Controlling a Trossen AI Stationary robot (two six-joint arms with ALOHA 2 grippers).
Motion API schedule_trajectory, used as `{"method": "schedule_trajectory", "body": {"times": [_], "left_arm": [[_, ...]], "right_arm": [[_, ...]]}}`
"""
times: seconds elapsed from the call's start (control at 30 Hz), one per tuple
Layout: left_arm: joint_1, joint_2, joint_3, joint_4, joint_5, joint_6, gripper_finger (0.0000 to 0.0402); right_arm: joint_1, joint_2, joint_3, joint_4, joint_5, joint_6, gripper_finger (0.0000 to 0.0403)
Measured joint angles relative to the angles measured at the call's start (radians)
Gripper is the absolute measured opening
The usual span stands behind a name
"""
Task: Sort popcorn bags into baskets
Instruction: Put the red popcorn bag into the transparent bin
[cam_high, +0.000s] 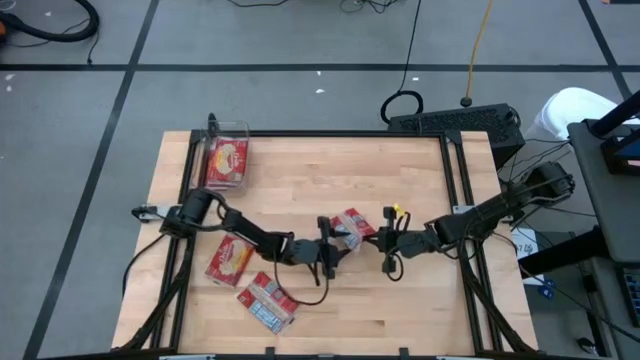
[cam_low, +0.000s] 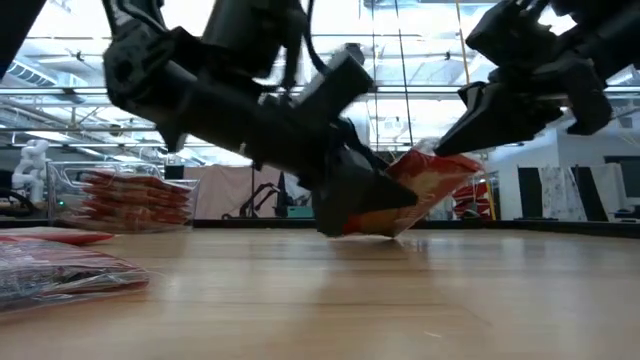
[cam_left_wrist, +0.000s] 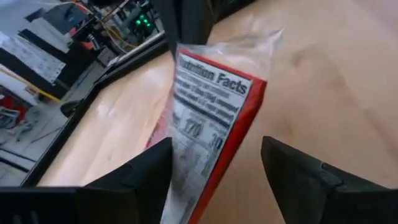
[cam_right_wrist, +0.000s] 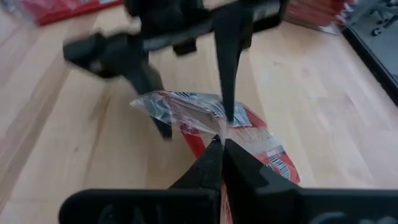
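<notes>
Left wrist view: bag (cam_left_wrist: 208, 118) ("Nutrition Facts")

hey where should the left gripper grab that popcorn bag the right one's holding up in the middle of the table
The popcorn bag is tilted up off the table, pinched by the right gripper at its clear end seam. The left gripper is open, straddling the opposite end. Best grip there, across the thin faces, coming from the left arm's side.

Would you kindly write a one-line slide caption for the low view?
Both hands meet at one tilted popcorn bag mid-table: right hand pinching its edge, left hand open around it.
</notes>
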Motion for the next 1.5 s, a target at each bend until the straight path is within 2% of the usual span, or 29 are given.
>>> {"method": "schedule_trajectory", "body": {"times": [0.13, 0.23, 0.4, 0.5, 0.67, 0.87, 0.93, 1.07, 1.23, 1.43, 1.5], "left_arm": [[0.025, 0.011, 0.034, 0.004, -0.022, -0.009, 0.02], [0.038, 0.009, 0.051, 0.005, -0.07, -0.029, 0.0132], [0.061, -0.014, 0.055, 0.004, -0.075, -0.047, 0.0026], [0.073, -0.043, 0.054, -0.005, -0.074, -0.08, 0.0025], [0.099, -0.136, 0.052, -0.101, -0.052, -0.218, 0.0054], [0.143, -0.286, 0.052, -0.337, 0.001, -0.351, 0.0023], [0.155, -0.329, 0.051, -0.371, 0.031, -0.384, 0.0023], [0.174, -0.407, 0.052, -0.459, 0.045, -0.437, 0.0026], [0.199, -0.488, 0.051, -0.532, 0.066, -0.483, 0.0043], [0.25, -0.523, 0.052, -0.498, 0.262, -0.527, 0.0023], [0.269, -0.522, 0.052, -0.481, 0.317, -0.553, 0.0023]], "right_arm": [[-0.028, -0.002, 0.0, 0.031, 0.0, -0.006, 0.0], [-0.046, -0.019, 0.0, 0.039, 0.0, -0.03, 0.0], [-0.084, -0.083, 0.001, 0.03, 0.006, -0.084, 0.0001], [-0.104, -0.137, 0.001, 0.025, 0.005, -0.13, 0.001], [-0.143, -0.245, 0.001, -0.004, 0.008, -0.175, 0.004], [-0.186, -0.34, -0.023, -0.023, 0.009, -0.148, 0.0075], [-0.199, -0.352, -0.046, -0.003, 0.008, -0.12, 0.0084], [-0.215, -0.353, -0.124, 0.092, 0.008, -0.067, 0.0103], [-0.217, -0.327, -0.238, 0.33, 0.006, -0.008, 0.0124], [-0.261, -0.247, -0.259, 0.43, 0.0, 0.027, 0.0147], [-0.281, -0.214, -0.258, 0.507, -0.049, 0.026, 0.0157]]}}
